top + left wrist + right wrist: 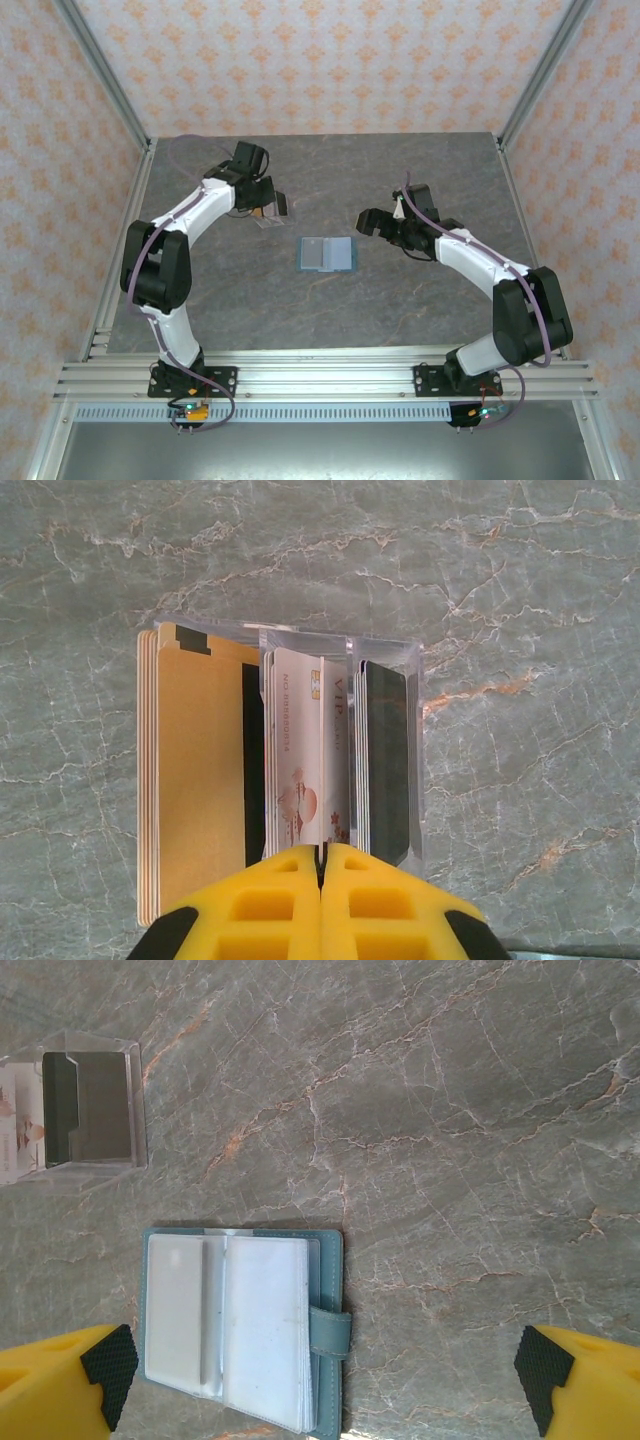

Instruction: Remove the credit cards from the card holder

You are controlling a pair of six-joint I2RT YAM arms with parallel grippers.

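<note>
The card holder [327,253] lies open and flat at the middle of the bench [400,305], clear sleeves up. In the right wrist view its strap tab [331,1330] is at 3 o'clock. At 10 o'clock from it, a clear stand [415,750] holds the credit cards [310,790] upright side by side: brown card [195,780], pale card [295,730] and black card [385,760]. The left pincer [322,875] is pressed together at the pale card's near edge; I cannot tell whether it nips the card. The right pincer [325,1380] is spread wide and holds nothing, at 2 o'clock from the holder.

text | pale card [300,760]: "VIP"; serial beginning "NO" blurred
</note>
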